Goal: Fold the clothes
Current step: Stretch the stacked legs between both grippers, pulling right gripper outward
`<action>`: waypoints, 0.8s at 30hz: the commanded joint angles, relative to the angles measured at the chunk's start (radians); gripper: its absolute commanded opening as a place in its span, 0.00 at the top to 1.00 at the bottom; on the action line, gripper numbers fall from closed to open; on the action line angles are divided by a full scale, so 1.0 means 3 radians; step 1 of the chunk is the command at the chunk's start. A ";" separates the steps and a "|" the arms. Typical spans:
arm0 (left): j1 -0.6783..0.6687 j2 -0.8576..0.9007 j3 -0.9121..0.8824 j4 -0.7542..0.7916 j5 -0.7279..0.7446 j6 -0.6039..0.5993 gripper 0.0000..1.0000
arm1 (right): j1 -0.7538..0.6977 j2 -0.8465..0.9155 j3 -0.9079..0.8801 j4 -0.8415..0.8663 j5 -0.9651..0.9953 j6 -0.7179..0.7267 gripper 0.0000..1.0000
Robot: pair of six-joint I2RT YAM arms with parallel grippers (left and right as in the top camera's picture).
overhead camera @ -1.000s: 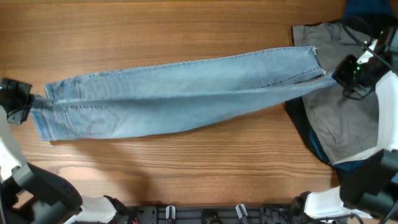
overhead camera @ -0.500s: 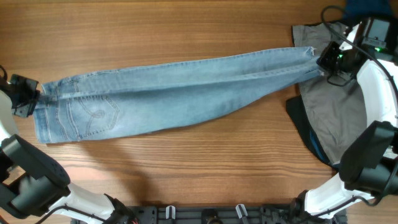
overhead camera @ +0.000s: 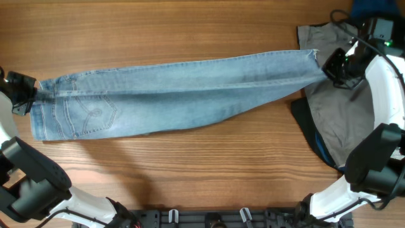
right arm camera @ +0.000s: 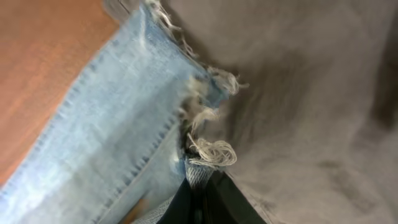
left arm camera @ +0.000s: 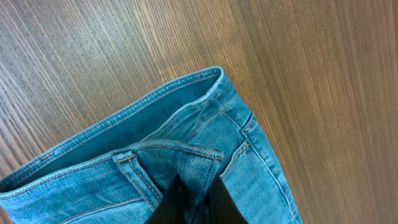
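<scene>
The light blue jeans (overhead camera: 177, 88) lie stretched across the table, folded lengthwise, waist at the left and frayed hems at the right. A stitched back pocket (overhead camera: 95, 115) faces up near the waist. My left gripper (overhead camera: 28, 100) is shut on the waistband (left arm camera: 199, 171). My right gripper (overhead camera: 329, 68) is shut on the frayed hem (right arm camera: 198, 171), over the grey garment. The jeans are pulled taut between the two grippers.
A grey shirt-like garment (overhead camera: 348, 120) lies at the right, on a dark blue cloth (overhead camera: 316, 145); it fills the right part of the right wrist view (right arm camera: 311, 93). Bare wooden table (overhead camera: 190, 31) lies behind and in front of the jeans.
Both grippers have moved toward the back of the table with the jeans, which now lie straighter and flatter. The left end has shifted slightly left and the pocket area has flattened.
</scene>
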 commanded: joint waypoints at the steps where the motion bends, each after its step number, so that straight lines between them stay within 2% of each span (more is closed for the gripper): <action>1: 0.0031 0.0017 0.0088 0.0078 -0.0184 -0.0010 0.96 | -0.0037 -0.0121 0.0329 -0.0150 0.0235 0.0061 0.96; 11: 0.0031 0.0017 0.0088 0.0095 -0.0184 -0.0010 0.96 | -0.0036 0.0036 0.0378 -0.0383 0.0540 0.0220 0.96; 16: 0.0031 0.0017 0.0088 0.0109 -0.0183 -0.0010 0.96 | -0.0036 0.0186 0.0378 -0.0310 0.0530 0.0217 0.96; 22: 0.0031 0.0020 0.0080 0.0130 -0.0183 -0.0010 0.96 | -0.0032 0.0434 0.0378 -0.0024 0.0429 0.0210 0.96; 24: 0.0024 0.0020 0.0064 0.0175 -0.0184 -0.0013 0.96 | -0.0032 0.0497 0.0378 0.0233 0.0244 0.0195 0.96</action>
